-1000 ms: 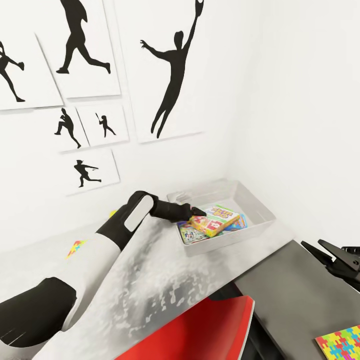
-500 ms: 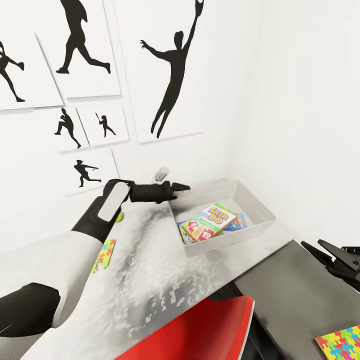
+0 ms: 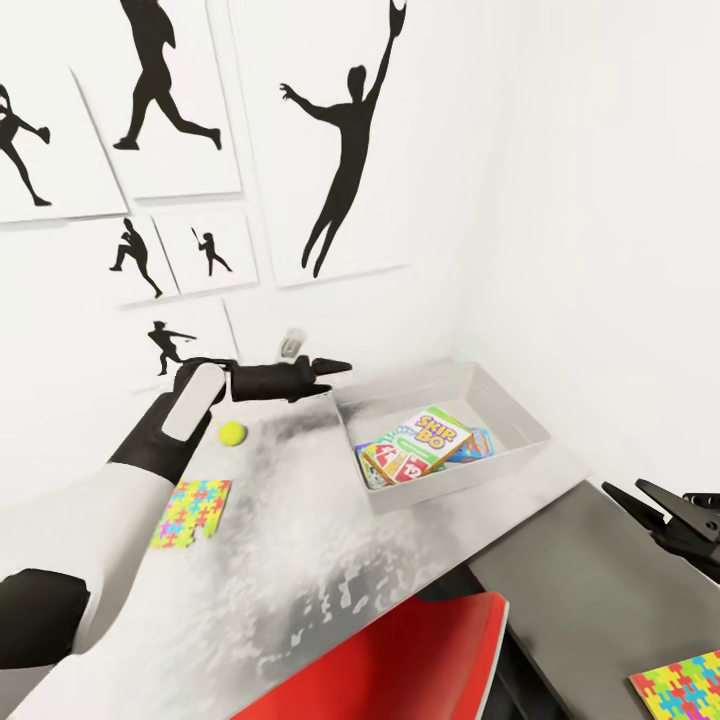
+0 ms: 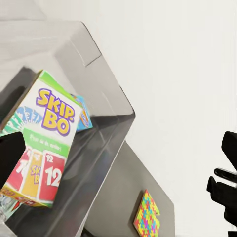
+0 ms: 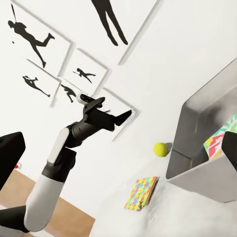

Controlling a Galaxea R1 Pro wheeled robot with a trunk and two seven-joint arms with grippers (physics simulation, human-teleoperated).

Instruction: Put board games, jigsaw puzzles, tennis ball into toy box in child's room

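Note:
The grey toy box (image 3: 520, 405) stands at the table's (image 3: 330, 540) far right corner. In it a Skip-Bo board game (image 3: 425, 440) lies tilted on other colourful boxes, with a blue corner (image 3: 482, 442) showing beneath. My left gripper (image 3: 338, 366) hovers open and empty just left of the box rim. The tennis ball (image 3: 232, 432) and one jigsaw puzzle (image 3: 190, 513) lie on the table under my left forearm. A second jigsaw puzzle (image 3: 685, 685) rests on the dark cabinet. My right gripper (image 3: 632, 492) is open above that cabinet. The left wrist view looks into the toy box (image 4: 98, 163) at Skip-Bo (image 4: 44, 143).
A red chair (image 3: 400, 660) is tucked under the table's front edge. The lower dark-grey cabinet (image 3: 580, 590) adjoins the table on the right. White walls with black sports silhouettes (image 3: 345, 150) close in behind the table and beside the toy box.
My left gripper let go of the Skip-Bo box, which now lies in the toy box. The arm then pulled back up and left, uncovering the ball and puzzle. The right arm stayed still.

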